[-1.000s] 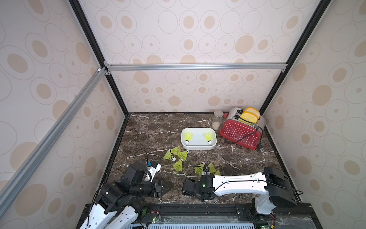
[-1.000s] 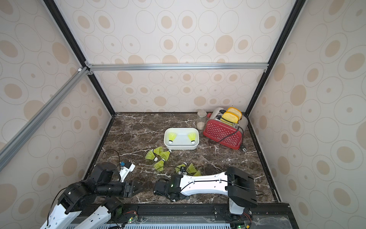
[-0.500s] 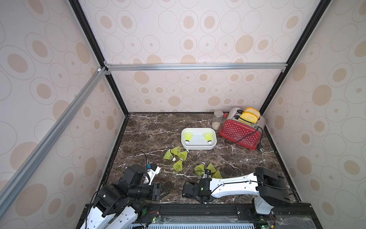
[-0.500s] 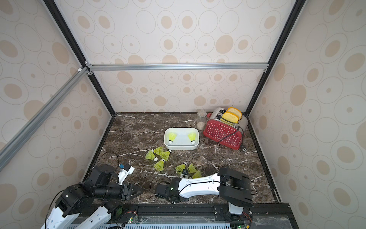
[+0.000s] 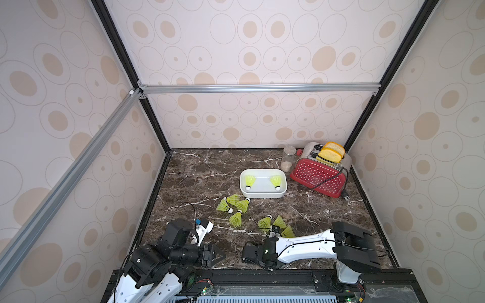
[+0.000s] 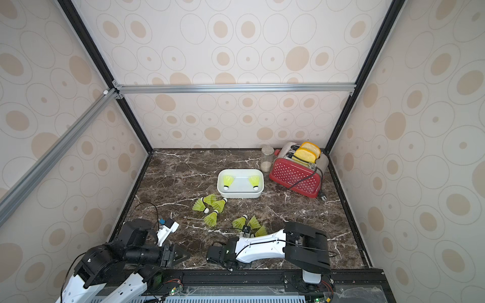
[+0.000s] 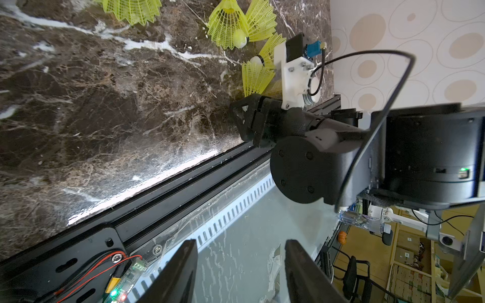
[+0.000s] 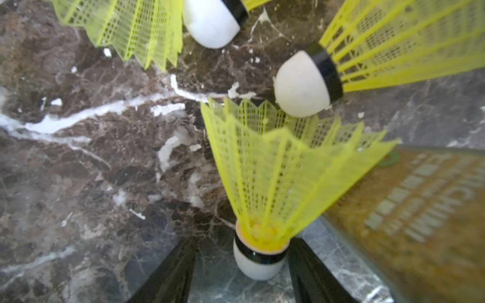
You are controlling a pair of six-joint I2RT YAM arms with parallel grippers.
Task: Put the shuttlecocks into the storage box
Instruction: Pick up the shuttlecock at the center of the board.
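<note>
Dark marble tabletop (image 5: 199,168) carries 8 neon shuttlecocks (image 5: 236,219), mesh-skirted, white-tipped and black-banded, while 2 lie in the storage box (image 5: 262,195) just beyond. Astride 1 tip the right gripper (image 8: 242,242) stands spread, likely choosing that firm end over mesh; the left gripper (image 7: 240,244) hangs spread and empty near the front edge.

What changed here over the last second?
The left arm shifted slightly toward the front rail; the right arm lowered its gripper toward the table, its shoulder block swinging toward the left arm. No grab or release shows. The shuttlecocks, the box and the toaster stayed put.
</note>
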